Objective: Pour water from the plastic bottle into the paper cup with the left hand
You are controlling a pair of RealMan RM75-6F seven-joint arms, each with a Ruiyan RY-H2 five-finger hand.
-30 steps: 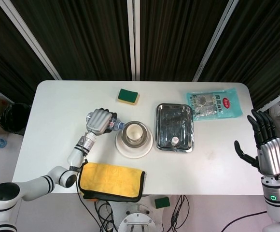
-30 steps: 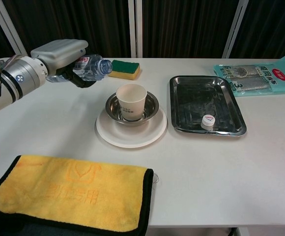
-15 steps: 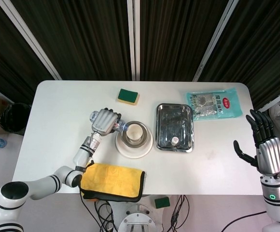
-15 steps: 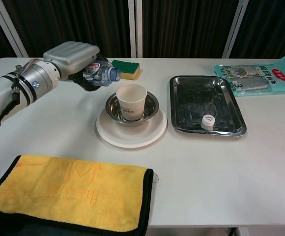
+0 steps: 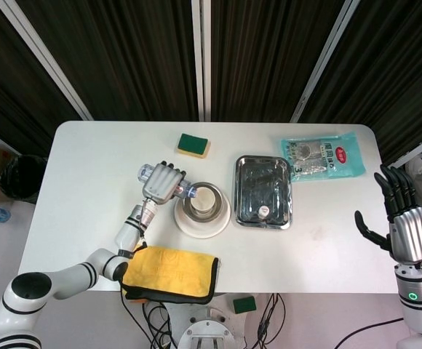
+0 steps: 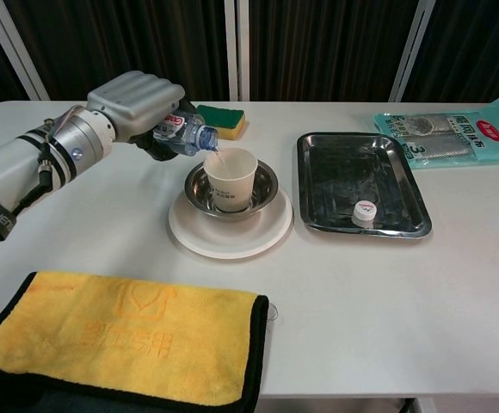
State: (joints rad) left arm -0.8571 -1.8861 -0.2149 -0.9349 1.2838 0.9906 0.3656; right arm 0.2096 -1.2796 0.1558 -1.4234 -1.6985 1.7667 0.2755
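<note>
1 left hand (image 6: pixel 133 96) hiding plastic bottle (image 6: pixel 191 135), mouth over paper cup (image 6: pixel 231 178)

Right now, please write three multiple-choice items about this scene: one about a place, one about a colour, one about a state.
1. Where does the paper cup stand?
A. in the metal bowl
B. in the steel tray
C. on the yellow towel

2. What colour is the sponge's top?
A. red
B. green
C. white

3. How is the plastic bottle?
A. upright
B. lying on the table
C. tilted over the cup

Key: 1 A, the bowl surrounds it. 2 B, green over yellow. 3 C, the left hand holds its mouth at the cup's rim.
</note>
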